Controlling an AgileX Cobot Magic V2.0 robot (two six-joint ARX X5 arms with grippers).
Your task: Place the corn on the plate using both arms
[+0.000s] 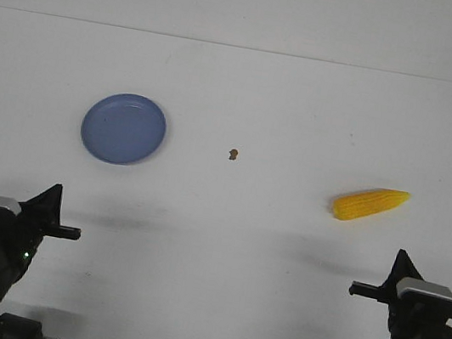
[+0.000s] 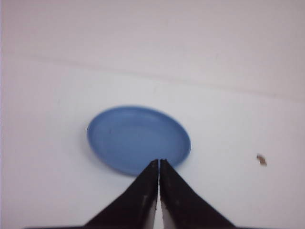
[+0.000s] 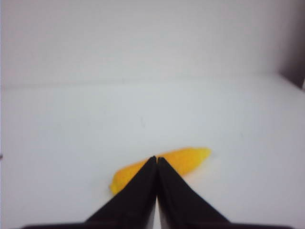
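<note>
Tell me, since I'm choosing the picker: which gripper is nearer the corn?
Right. The right gripper sits just before the corn; the left gripper is across the table, by the plate.

light: bright, even | shadows: faint, soft | wrist views: blurred, perhaps slightly overexposed

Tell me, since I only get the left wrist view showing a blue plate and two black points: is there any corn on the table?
Observer: Yes. A bright yellow, tapered corn cob lies on the white table, far to the robot's right of the round, shallow periwinkle-blue plate.
Operator: Is anything holding it?
Observer: No. The black right end effector is nearer the robot than the corn cob, not touching it. The right wrist view shows its fingers shut together with nothing between them.
</note>
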